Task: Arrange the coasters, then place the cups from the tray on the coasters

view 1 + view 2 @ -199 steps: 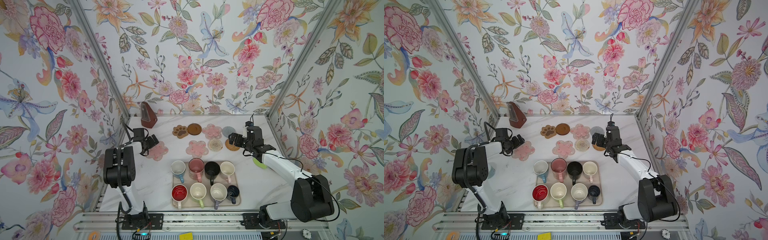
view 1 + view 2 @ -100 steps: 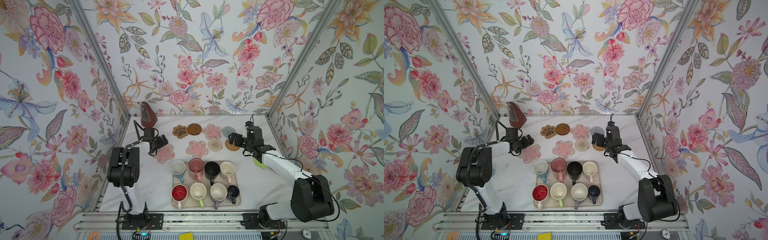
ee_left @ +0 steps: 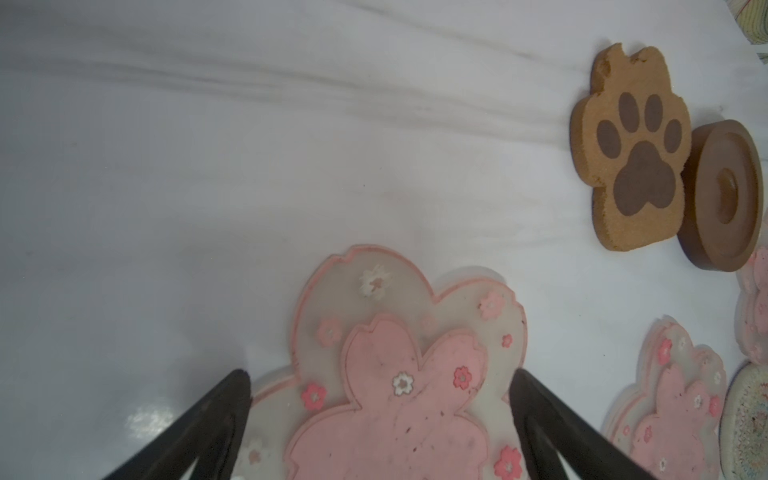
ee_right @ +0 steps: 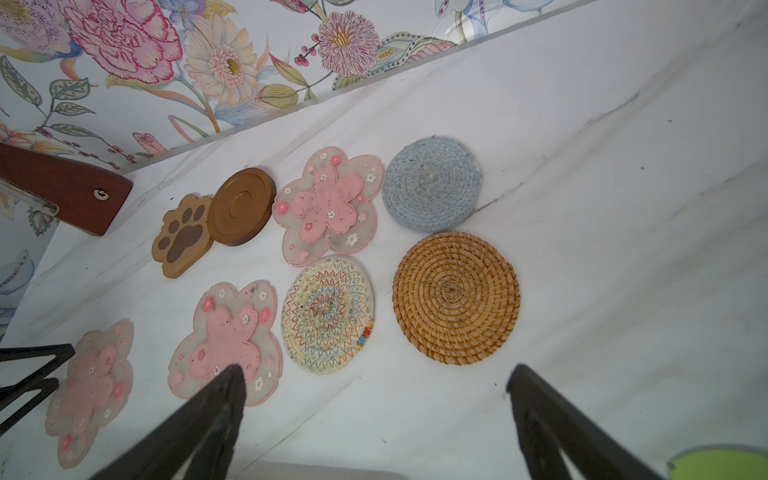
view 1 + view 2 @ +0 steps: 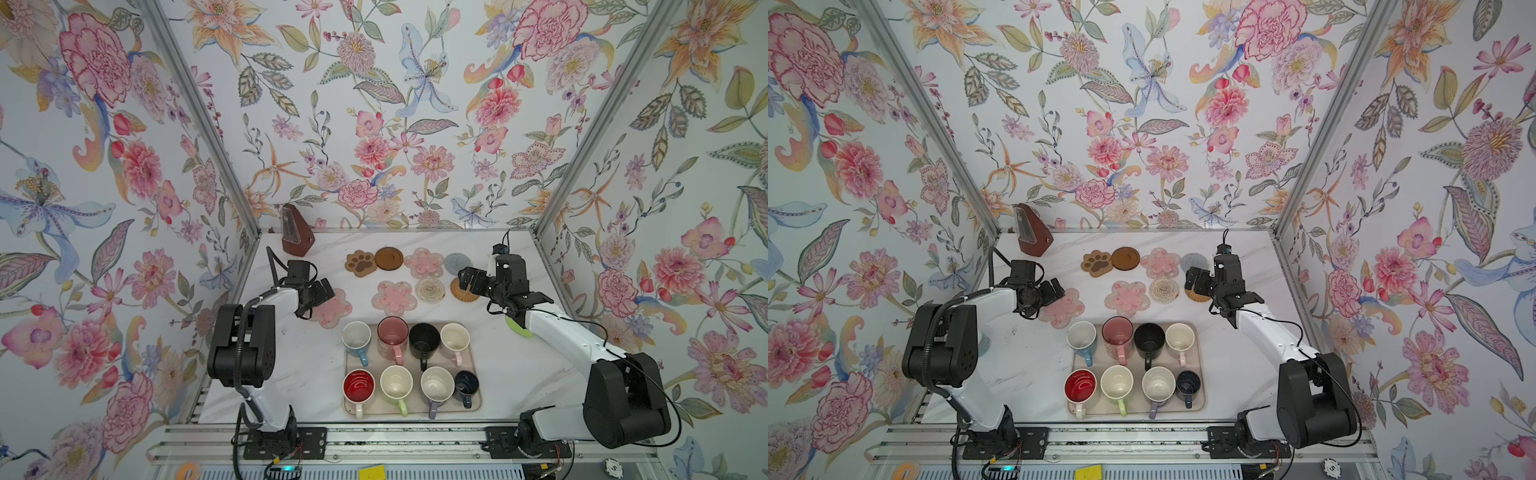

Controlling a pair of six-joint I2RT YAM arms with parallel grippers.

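Seven coasters lie at the back of the table: paw (image 5: pixel 360 262), dark brown disc (image 5: pixel 388 258), pink flower (image 5: pixel 424 262), grey-blue (image 5: pixel 457 262), and in front a second flower (image 5: pixel 395 297), white woven (image 5: pixel 430 289) and tan woven (image 5: pixel 463 291). A third pink flower coaster (image 5: pixel 334 309) (image 3: pixel 399 390) lies apart to the left. My left gripper (image 5: pixel 322 291) (image 3: pixel 380 376) stands open low over it, fingers on either side. My right gripper (image 5: pixel 469 278) (image 4: pixel 375 370) hangs open and empty near the tan woven coaster (image 4: pixel 456 297). Several cups, among them a red-inside one (image 5: pixel 358 385) and a black one (image 5: pixel 424 338), stand on the tray (image 5: pixel 477 405).
A brown wooden metronome (image 5: pixel 296 230) stands in the back left corner. A lime-green object (image 5: pixel 517 328) lies under the right arm. Floral walls close in the table on three sides.
My left arm has swung right, and the pink flower coaster under its open gripper now lies a little further right, nearer the tray. The right arm has not moved.
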